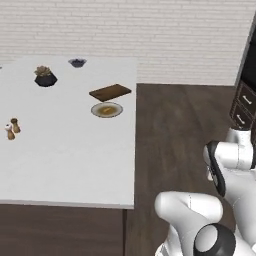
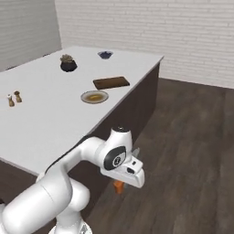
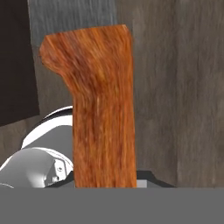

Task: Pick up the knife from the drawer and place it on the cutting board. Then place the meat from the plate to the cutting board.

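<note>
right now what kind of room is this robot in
Most likely a kitchen, a rendered one: a large white counter carries a cutting board, a plate with meat on it and small shakers, and dark drawer fronts stand to one side.

A rendered kitchen: a long white counter (image 1: 70, 150) on a dark base stands on a dark wood floor (image 2: 192, 132) before a pale brick wall (image 1: 150, 30). On it lie a cutting board (image 1: 110, 92), a plate (image 1: 107, 109), shakers (image 1: 12, 128) and a potted plant (image 1: 45, 76). Dark drawers (image 1: 245, 100) stand far right.
</note>
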### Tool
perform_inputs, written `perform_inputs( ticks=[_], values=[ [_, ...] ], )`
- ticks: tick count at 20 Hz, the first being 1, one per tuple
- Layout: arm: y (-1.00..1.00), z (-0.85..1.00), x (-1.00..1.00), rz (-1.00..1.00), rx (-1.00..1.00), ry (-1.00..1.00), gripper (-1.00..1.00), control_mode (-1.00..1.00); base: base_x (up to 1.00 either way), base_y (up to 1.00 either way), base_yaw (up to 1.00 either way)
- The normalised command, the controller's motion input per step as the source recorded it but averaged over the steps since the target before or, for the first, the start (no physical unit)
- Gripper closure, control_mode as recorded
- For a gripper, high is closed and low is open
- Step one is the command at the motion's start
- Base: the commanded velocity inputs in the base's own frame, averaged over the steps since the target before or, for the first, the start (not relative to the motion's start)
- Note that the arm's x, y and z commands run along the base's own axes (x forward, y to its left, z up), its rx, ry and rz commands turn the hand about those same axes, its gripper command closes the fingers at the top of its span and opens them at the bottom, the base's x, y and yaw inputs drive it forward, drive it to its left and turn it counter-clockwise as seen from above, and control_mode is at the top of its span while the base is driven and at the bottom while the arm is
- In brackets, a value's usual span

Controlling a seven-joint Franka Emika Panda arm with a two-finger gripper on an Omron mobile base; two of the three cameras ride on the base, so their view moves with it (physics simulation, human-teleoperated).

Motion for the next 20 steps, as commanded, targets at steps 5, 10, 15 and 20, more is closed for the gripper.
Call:
perform_inputs(
  ticks=[5, 10, 15, 20],
  values=[
    [0.0, 0.0, 0.0, 0.0, 0.0, 0.0, 1.0, 1.0, 0.64, -1.0, 0.27],
    [0.0, 0.0, 0.0, 0.0, 0.0, 0.0, 1.0, 1.0, 0.63, -1.0, 0.29],
    [0.0, 0.0, 0.0, 0.0, 0.0, 0.0, 1.0, 1.0, 0.84, -0.76, 0.34],
    [0.0, 0.0, 0.0, 0.0, 0.0, 0.0, 1.0, 1.0, 0.84, -0.55, 0.41]
  ],
)
